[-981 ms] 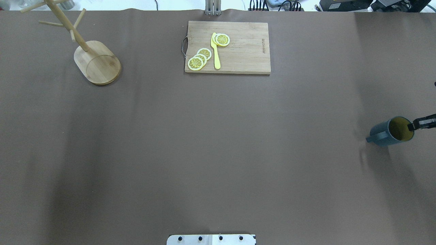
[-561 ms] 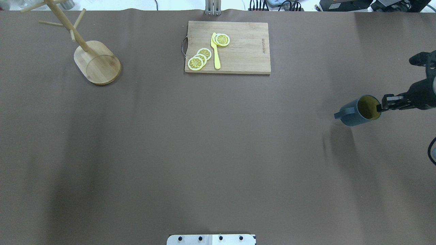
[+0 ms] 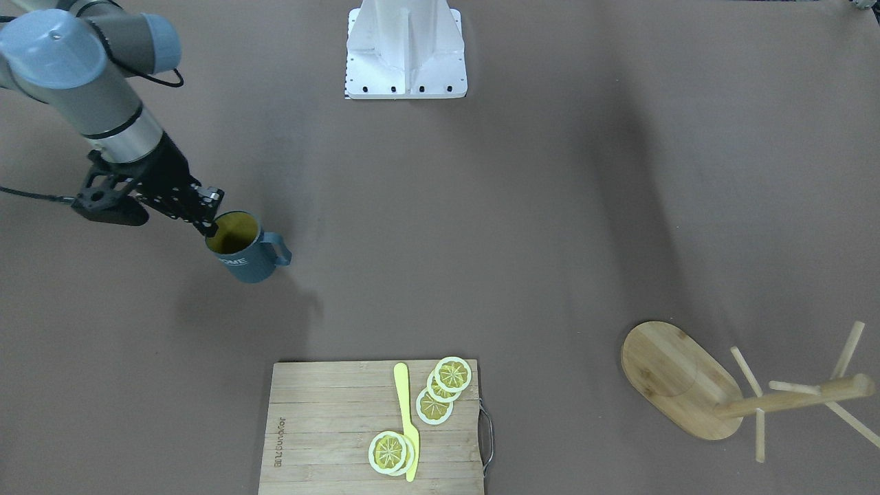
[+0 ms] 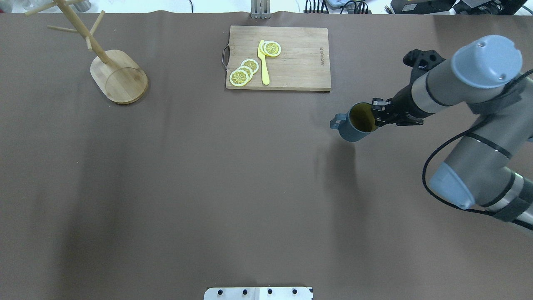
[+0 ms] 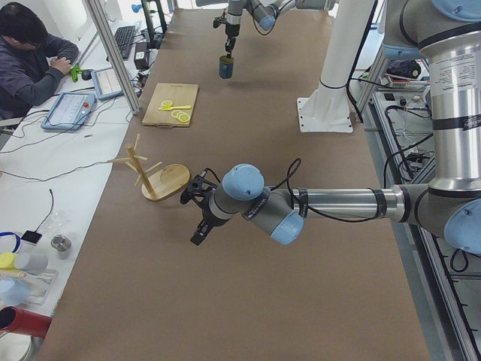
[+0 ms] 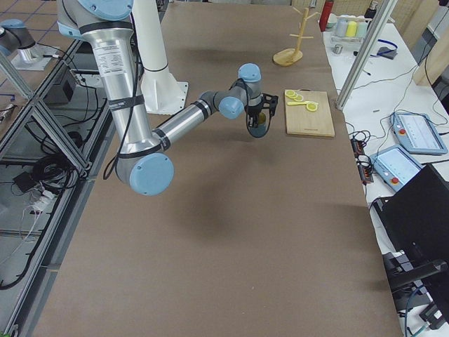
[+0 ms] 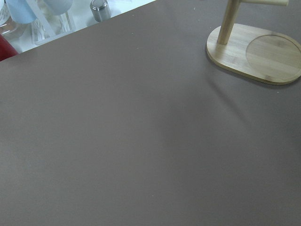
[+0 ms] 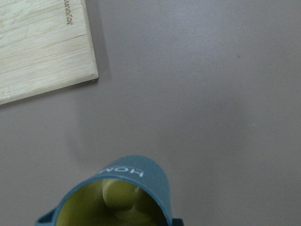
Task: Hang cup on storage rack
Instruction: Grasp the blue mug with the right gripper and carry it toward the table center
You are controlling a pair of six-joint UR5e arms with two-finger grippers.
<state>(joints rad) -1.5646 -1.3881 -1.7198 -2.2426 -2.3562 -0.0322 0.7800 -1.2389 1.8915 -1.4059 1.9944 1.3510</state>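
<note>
Right gripper (image 4: 376,118): clamped on the cup's rim, one finger inside, one outside.
Cup (image 4: 354,127): held clear of the table by the look of its shadow, just off the board's corner, handle pointing towards the rack.
Handling: looks rigid, glazed, fairly weighty and chippable. A rim pinch may let it swivel, yet leaves the handle free for a peg.
Board (image 4: 300,62): just beyond the cup.
Rack (image 4: 120,79): far corner, well apart.
Left gripper (image 5: 198,239): hovers near the rack; open or closed, I cannot tell.
</note>
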